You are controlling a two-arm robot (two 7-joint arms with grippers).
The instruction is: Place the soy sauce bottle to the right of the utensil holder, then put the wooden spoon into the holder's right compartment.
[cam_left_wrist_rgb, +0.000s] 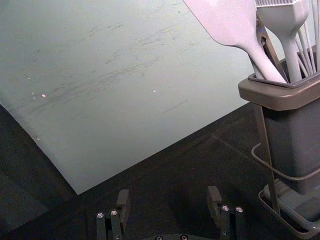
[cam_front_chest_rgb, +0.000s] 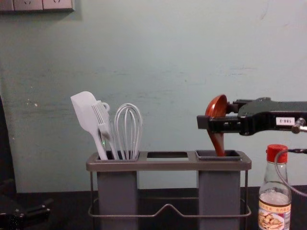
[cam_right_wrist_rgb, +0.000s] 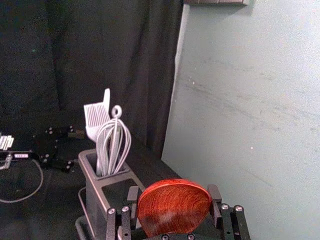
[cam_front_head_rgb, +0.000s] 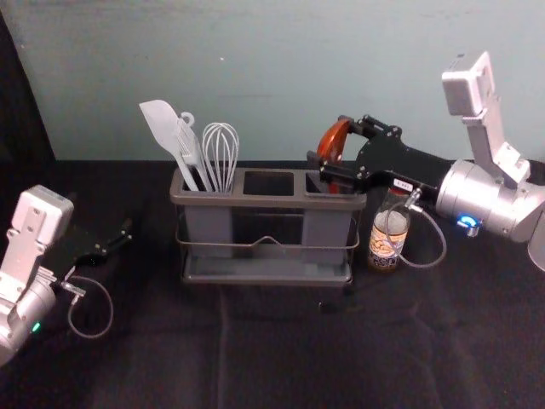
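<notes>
The wooden spoon (cam_front_chest_rgb: 217,106) stands upright, its handle's lower part inside the right compartment (cam_front_chest_rgb: 204,154) of the utensil holder (cam_front_head_rgb: 268,202). My right gripper (cam_front_head_rgb: 328,162) reaches in from the right above that compartment, shut on the spoon's bowl. In the right wrist view the red-brown bowl (cam_right_wrist_rgb: 174,206) sits between the fingers of my right gripper (cam_right_wrist_rgb: 174,200). The soy sauce bottle (cam_front_head_rgb: 389,232), red-capped, stands upright just right of the holder, beneath the right arm. My left gripper (cam_front_head_rgb: 115,243) is left of the holder, open and holding nothing; the left wrist view shows the same gripper (cam_left_wrist_rgb: 169,201).
A white spatula (cam_front_chest_rgb: 85,112), a brush (cam_front_chest_rgb: 102,120) and a whisk (cam_front_chest_rgb: 128,129) stand in the holder's left compartment. Behind the black-covered table (cam_front_head_rgb: 281,349) rises a pale wall. A cable loop from the right arm hangs in front of the bottle.
</notes>
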